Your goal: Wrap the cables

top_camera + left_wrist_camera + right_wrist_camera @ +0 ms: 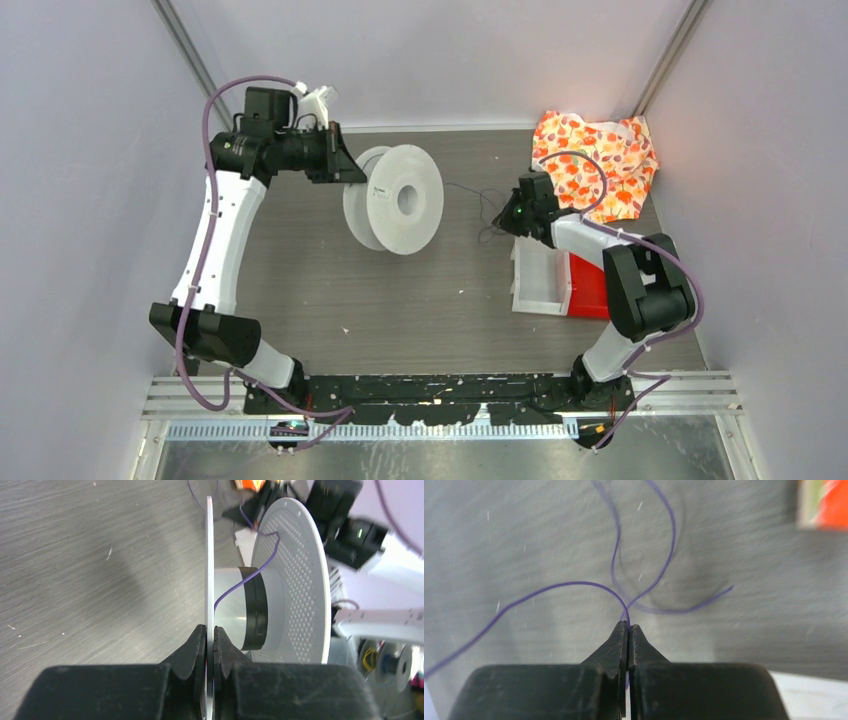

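The right gripper point(629, 627) is pinched shut on the thin purple cable point(574, 583), whose slack loops away toward 12 o'clock. The left gripper point(210, 632) is clamped on one flange of the white spool point(290, 580), which lies at the right gripper's 9 o'clock from above. Winding seems to be in hand. The next move probably calls for carrying the cable taut around the hub.

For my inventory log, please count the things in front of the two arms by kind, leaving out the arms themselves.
white spool: 1
thin purple cable: 1, seemingly one looping strand
bins: 2, the white bin and the red bin
patterned cloth: 1
Total: 5
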{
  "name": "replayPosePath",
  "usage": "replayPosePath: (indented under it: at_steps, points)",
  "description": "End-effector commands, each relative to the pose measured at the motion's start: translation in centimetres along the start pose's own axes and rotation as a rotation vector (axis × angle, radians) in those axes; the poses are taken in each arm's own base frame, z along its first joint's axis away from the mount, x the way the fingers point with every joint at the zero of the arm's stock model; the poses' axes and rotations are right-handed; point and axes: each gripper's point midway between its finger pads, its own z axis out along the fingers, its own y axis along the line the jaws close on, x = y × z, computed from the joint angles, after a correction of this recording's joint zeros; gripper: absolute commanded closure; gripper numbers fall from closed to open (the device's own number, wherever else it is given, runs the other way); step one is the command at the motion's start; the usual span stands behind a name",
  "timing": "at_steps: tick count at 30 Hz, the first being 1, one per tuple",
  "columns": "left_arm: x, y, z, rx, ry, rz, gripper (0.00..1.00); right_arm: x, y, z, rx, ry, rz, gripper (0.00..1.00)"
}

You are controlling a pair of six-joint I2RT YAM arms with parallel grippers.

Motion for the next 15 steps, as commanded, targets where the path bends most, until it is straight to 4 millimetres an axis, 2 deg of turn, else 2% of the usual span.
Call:
replayPosePath:
  at_steps: [1,5,8,12,15]
  points:
    - [-5.4,-1.9,-2.3,0.033,-0.248,-0.033,0.99,3.2,4.6,-3.2,-0.150,0.039,-0.082,0.99]
    - [-8.1,0.6,-1.5,-0.070,-0.393,-0.156,0.99,7.7,7.8,-6.1,-0.181,0.082,-0.235,0.99]
    - [-9.2,2.6,-1.1,-0.140,-0.469,-0.247,0.99,10.9,10.0,-8.1,-0.205,0.097,-0.328,0.99]
    - [-9.8,5.2,-1.1,-0.244,-0.555,-0.351,1.00,13.8,12.6,-11.0,-0.259,0.115,-0.425,0.99]
    - [-9.4,7.6,-1.1,-0.337,-0.616,-0.423,0.99,15.1,14.6,-13.3,-0.299,0.128,-0.498,0.99]
